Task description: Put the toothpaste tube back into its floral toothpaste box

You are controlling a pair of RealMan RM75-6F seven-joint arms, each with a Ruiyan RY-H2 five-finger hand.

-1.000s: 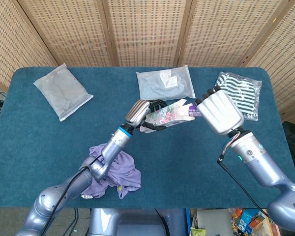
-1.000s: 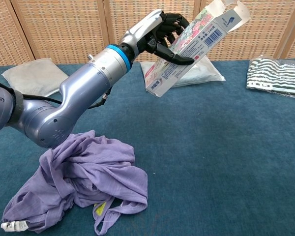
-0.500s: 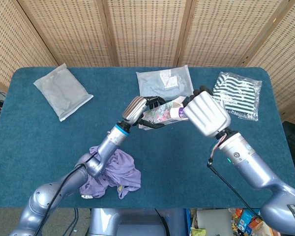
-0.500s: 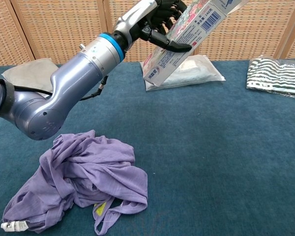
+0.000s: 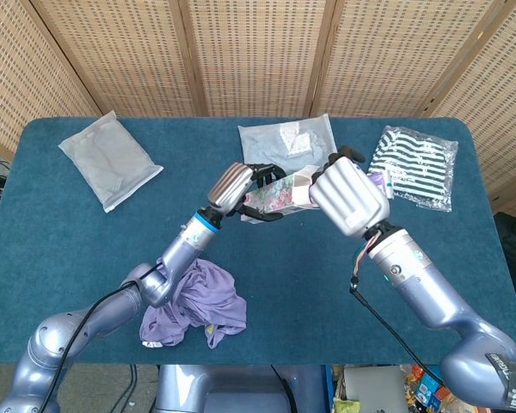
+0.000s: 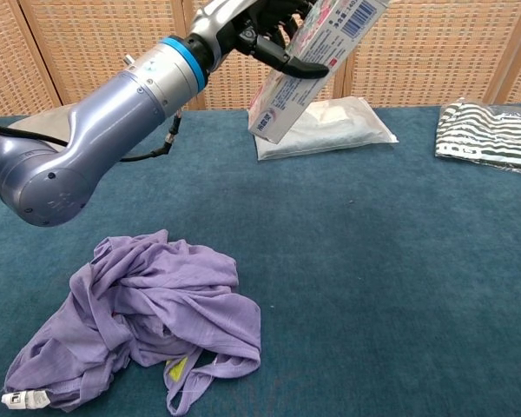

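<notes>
My left hand grips the floral toothpaste box in the air above the table's middle. The box tilts with its open flaps up and to the right. In the chest view the same left hand holds the box at the frame's top, its upper end cut off. My right hand is right at the box's open end, its back to the camera. It holds the toothpaste tube, of which only a small white and purple bit shows past the fingers. The chest view does not show the right hand.
A crumpled purple garment lies at the front left. A grey packet sits at the back left, a clear packet at the back middle, and a striped packet at the back right.
My left hand has lifted the box higher and a little leftward. My right hand has moved left with the tube, up to the box's open end, and now covers the tube's purple end.
</notes>
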